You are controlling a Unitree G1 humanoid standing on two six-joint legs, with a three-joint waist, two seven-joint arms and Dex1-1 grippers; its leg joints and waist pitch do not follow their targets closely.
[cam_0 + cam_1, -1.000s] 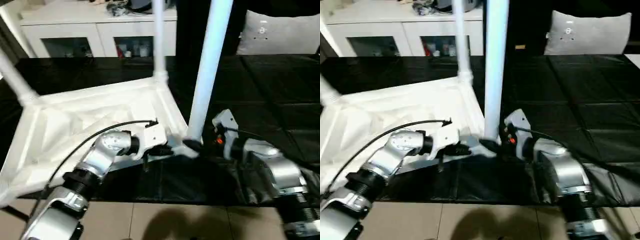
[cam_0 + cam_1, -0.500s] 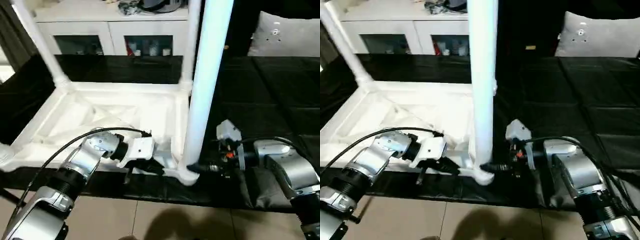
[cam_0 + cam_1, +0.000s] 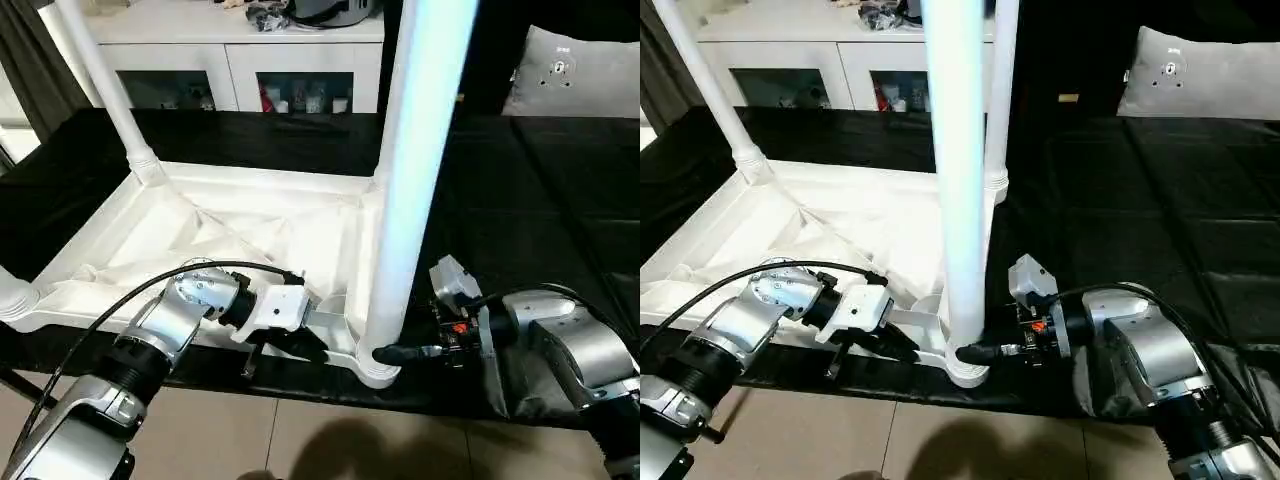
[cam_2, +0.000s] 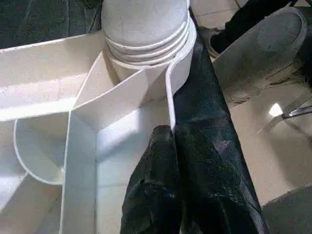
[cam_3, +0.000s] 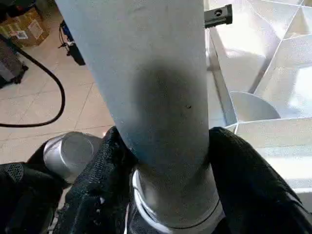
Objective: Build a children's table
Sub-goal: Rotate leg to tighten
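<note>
The children's table lies upside down on a black mat, its ribbed underside [image 3: 250,215] facing up. Legs stand in its corner sockets: a far left leg [image 3: 105,85], a far right leg [image 3: 1002,90] and a thick near right leg [image 3: 415,170]. My right gripper [image 3: 385,352] is at the foot of that near leg. In the right wrist view its black fingers [image 5: 105,195] press the tube from both sides, just above the socket. My left gripper [image 3: 305,348] is shut on the thin near rim wall [image 4: 169,102], a little left of that corner.
A white cabinet [image 3: 240,60] with glass doors stands behind the mat. A grey cushion [image 3: 575,75] leans at the back right. The black mat [image 3: 540,200] runs on to the right of the table. Tan floor [image 3: 330,440] lies below the mat's near edge.
The head camera has shifted, so the whole picture moved. My right gripper's fingers have closed in around the foot of the near leg. The left gripper keeps its hold on the rim.
</note>
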